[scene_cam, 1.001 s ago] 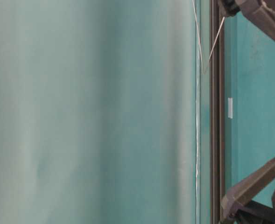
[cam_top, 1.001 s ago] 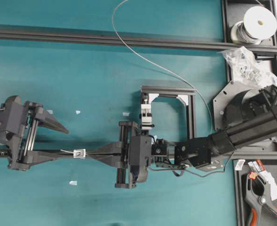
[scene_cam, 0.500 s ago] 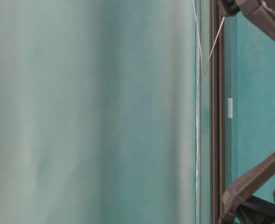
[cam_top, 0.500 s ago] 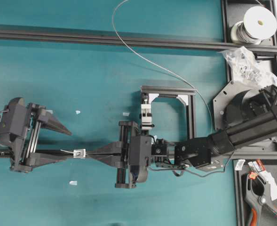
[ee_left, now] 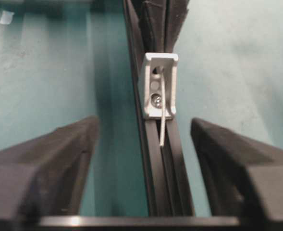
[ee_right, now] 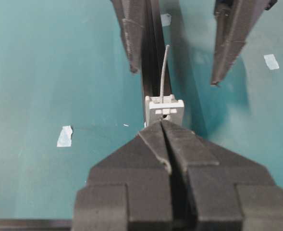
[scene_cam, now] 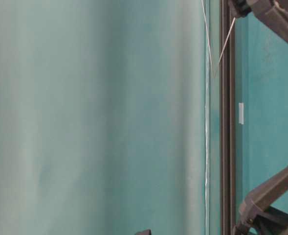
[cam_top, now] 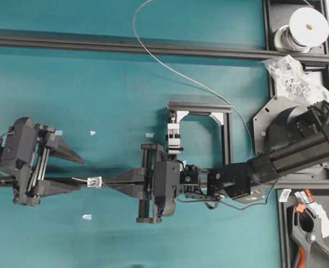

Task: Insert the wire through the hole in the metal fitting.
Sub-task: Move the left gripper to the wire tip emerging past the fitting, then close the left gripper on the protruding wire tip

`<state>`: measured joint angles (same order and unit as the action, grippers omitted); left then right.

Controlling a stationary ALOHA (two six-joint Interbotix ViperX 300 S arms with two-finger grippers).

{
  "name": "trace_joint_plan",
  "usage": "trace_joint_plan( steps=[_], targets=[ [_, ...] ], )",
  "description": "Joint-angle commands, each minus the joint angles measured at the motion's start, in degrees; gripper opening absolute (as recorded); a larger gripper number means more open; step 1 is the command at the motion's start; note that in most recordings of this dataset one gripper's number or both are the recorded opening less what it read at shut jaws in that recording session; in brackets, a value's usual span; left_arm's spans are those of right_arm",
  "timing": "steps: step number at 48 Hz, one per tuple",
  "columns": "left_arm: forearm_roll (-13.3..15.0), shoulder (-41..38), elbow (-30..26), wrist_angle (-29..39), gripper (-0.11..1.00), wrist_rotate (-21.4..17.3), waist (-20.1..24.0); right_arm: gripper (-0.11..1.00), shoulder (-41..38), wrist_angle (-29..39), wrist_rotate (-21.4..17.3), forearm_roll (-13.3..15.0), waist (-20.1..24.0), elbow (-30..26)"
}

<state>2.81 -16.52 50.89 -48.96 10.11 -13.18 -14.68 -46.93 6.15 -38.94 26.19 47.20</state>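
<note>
the right hand (ee_right: 163,126) was clenched on the wire (ee_right: 163,67) just behind the metal fitting (ee_right: 165,110), which sat on the dark rail (ee_left: 155,159) on the teal surface (cam_top: 97,89). a short length of wire tip already stood out past the far face of the fitting, so the threading looked largely made. the left hand (ee_left: 143,144) was released, its fingers (ee_left: 50,159) spread wide either side of the rail and the tip. to do the step well, i judged the left hand should close on the bare tip near the fitting, squarely and gently, while the right kept the wire in line so it would not bend or slip back. the hole itself was too small to make out, and the exact grip point lay hidden between the right fingers. the table-level view was blurred, and the wire's loop ran off the overhead's top edge.
</note>
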Motion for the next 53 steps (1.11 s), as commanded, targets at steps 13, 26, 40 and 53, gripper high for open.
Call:
trace_joint_plan(
  steps=[13, 26, 40, 53],
  targets=[
    [0.1, 0.6, -1.1, -0.1, -0.10, 1.1, -0.4, -0.01, 0.9, -0.2, -0.6, 0.3, 0.0, -0.5],
    [0.1, 0.7, -1.6, 1.7, -0.10, 1.1, -0.5, -0.01, 0.9, 0.2, -1.0, 0.3, 0.1, -0.5],
    [0.1, 0.7, -1.5, 1.8, -0.10, 1.1, -0.5, 0.01, 1.6, 0.3, -0.9, 0.3, 0.0, -0.9],
    [0.1, 1.7, -0.6, 2.5, -0.10, 1.1, -0.6, 0.68, 2.4, 0.5, -0.6, 0.2, 0.0, -0.4]
  ],
)
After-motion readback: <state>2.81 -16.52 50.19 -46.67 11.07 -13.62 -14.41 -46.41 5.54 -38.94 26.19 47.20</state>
